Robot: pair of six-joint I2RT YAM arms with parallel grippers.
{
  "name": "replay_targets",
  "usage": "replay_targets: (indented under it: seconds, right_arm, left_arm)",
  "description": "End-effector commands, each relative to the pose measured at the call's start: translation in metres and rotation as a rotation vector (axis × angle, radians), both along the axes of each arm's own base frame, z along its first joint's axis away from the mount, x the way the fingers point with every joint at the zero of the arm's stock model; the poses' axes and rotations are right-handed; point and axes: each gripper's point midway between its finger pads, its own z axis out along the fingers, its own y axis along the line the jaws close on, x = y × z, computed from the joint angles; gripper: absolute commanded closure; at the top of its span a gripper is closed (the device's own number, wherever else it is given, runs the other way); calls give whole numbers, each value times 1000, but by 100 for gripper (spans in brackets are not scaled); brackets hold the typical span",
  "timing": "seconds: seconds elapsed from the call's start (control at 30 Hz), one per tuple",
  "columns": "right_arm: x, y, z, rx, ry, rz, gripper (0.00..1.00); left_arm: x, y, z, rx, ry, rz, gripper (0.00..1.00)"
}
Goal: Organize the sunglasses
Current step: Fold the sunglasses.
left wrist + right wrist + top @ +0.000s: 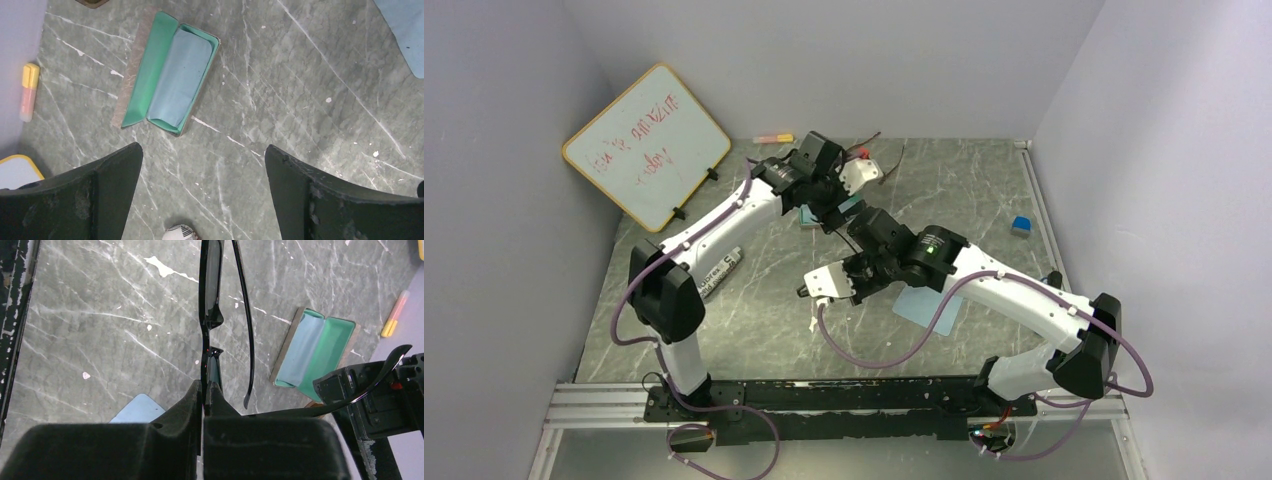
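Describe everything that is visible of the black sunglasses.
The black sunglasses have a slim glossy frame, plastic by its look, and dark lenses. They are seen edge-on, held above the table, pinched at one lens by the shut right end effector. One temple lies nearly folded along the front; the other sticks out sideways.

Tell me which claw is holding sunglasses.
The right claw, shut on the slim black sunglasses; the left claw is open and empty above the green-lined case.
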Motion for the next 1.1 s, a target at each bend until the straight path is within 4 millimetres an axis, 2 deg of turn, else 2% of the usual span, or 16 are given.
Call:
replay_targets:
  seconds: [0.0,0.33,0.73,0.87,1.07]
  right_arm:
    - [18,1,24,80,-56,-74,100]
    - [34,-3,34,122,-89,-133,100]
    - [65,-5,37,172,-129,-245,100]
    - [69,-5,37,175,-135,-258,100]
    - [44,0,32,164,-39,-154,100]
  left_arm:
    - [-12,0,19,-38,-34,-39,4]
    - [-26,8,3,-13,-28,-49,4]
    - [-43,6,-3,-12,-22,-103,4]
    - [-46,6,-3,-12,-30,-106,4]
    - [-1,35,12,-35,-116,148,4]
